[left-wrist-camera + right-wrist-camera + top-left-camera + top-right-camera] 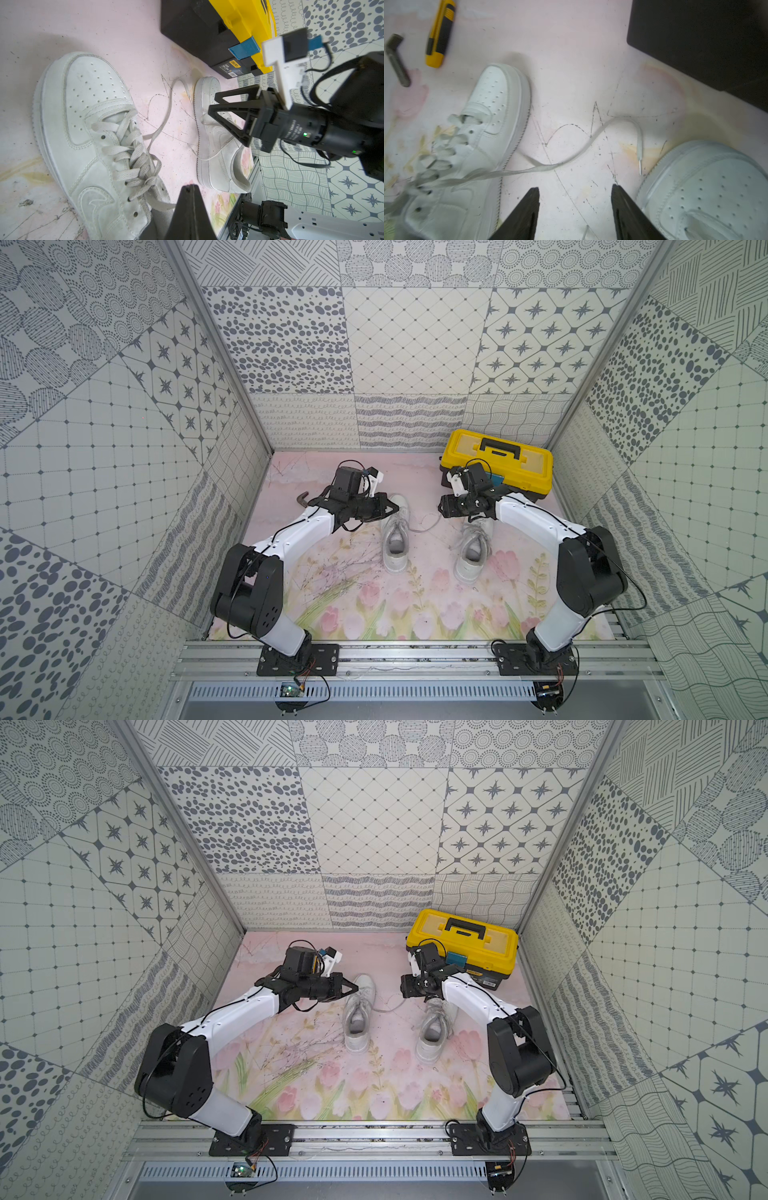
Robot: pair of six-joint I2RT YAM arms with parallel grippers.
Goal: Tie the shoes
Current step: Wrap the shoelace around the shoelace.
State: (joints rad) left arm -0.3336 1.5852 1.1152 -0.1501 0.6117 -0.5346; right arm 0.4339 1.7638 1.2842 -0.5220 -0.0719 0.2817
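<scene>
You have two white shoes on the floral surface (374,605), side by side with toes toward the back wall. One shoe (395,539) lies nearer the left arm and the other shoe (473,547) nearer the right arm, with a clear gap between them. There is one yellow toolbox (498,460) in the far right corner, behind the right-side shoe. The right wrist view shows one yellow-and-black utility knife (439,35) and one grey L-shaped key (396,60) beside it, both beyond the left-side shoe.

One loose lace (591,141) runs from the left-side shoe across the bare surface. It curls, and its tip ends just beside the toe of the other shoe.

Your left hand (395,508) has its fingers pressed together. In both top views it sits over the front of the left-side shoe. In its own wrist view a lace end passes close beside the closed tips (190,187), but you cannot tell whether it is caught.

Your right hand (575,189) is spread apart, with bare surface and the tip of a lace from the right-side shoe between the fingers. It holds nothing and sits above the gap between the shoes, close to the toe of the right-side one.
</scene>
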